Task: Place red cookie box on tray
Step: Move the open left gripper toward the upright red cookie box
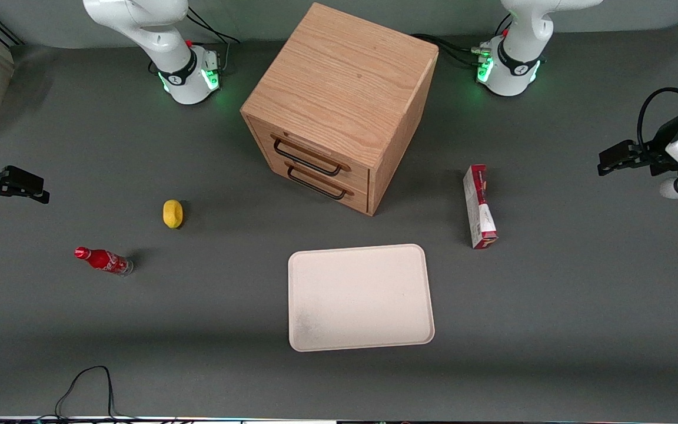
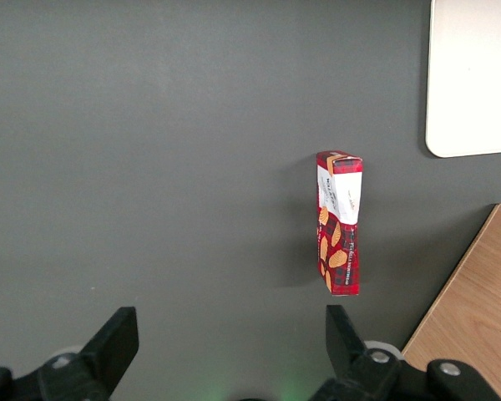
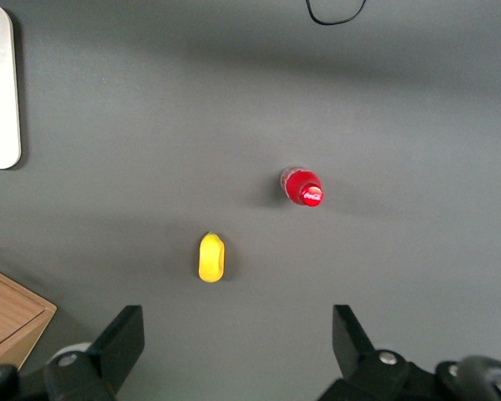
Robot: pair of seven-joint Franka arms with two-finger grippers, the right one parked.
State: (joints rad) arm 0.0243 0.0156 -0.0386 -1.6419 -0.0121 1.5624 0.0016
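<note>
The gripper (image 2: 227, 342) hangs above the table, fingers (image 2: 117, 337) apart.
The cookie box (image 1: 478, 206) lies beside the tray (image 1: 360, 297), untouched.

dark grey matte bench (image 1: 580, 306) fills view. light oak two-drawer cabinet (image 1: 339, 100) stands mid-bench, turned at angle, black wire handles (image 1: 306, 158) on both drawer fronts. soft shadow beside cabinet toward working arm's end. black cable loop (image 1: 89, 386) at bench edge nearest front camera. even overhead light, faint green glow on bench surface farthest from front camera.
</note>
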